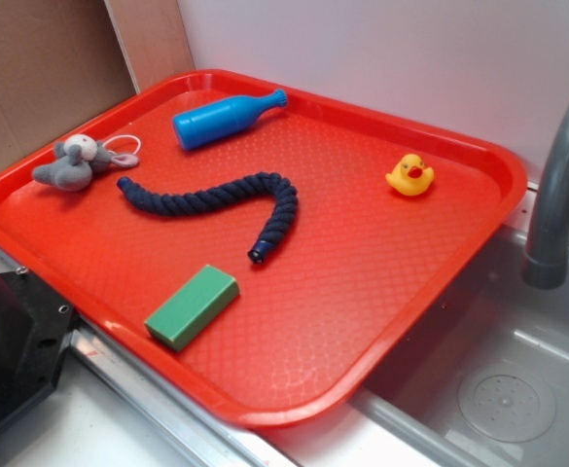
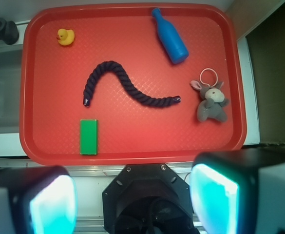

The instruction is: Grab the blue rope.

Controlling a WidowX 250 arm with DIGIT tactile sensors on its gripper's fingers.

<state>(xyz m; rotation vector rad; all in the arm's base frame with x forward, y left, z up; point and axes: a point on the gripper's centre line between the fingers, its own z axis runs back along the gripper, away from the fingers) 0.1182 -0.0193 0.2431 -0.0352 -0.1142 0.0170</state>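
The blue rope [image 1: 221, 202] is a thick dark navy twisted rope lying in a curve on the red tray [image 1: 381, 292]. It also shows in the wrist view [image 2: 123, 85], in the tray's middle. My gripper [image 2: 132, 200] is open and empty, high above and back from the tray's near edge, its two pads [image 2: 215, 197] spread wide at the bottom of the wrist view. The gripper does not show in the exterior view. Nothing touches the rope.
On the tray lie a bright-blue plastic bottle [image 1: 224, 119], a grey plush mouse [image 1: 75, 162], a yellow rubber duck [image 1: 410, 175] and a green block [image 1: 193, 306]. A grey faucet [image 1: 561, 185] and a sink [image 1: 498, 389] stand right of the tray. The robot base [image 2: 149, 197] is below.
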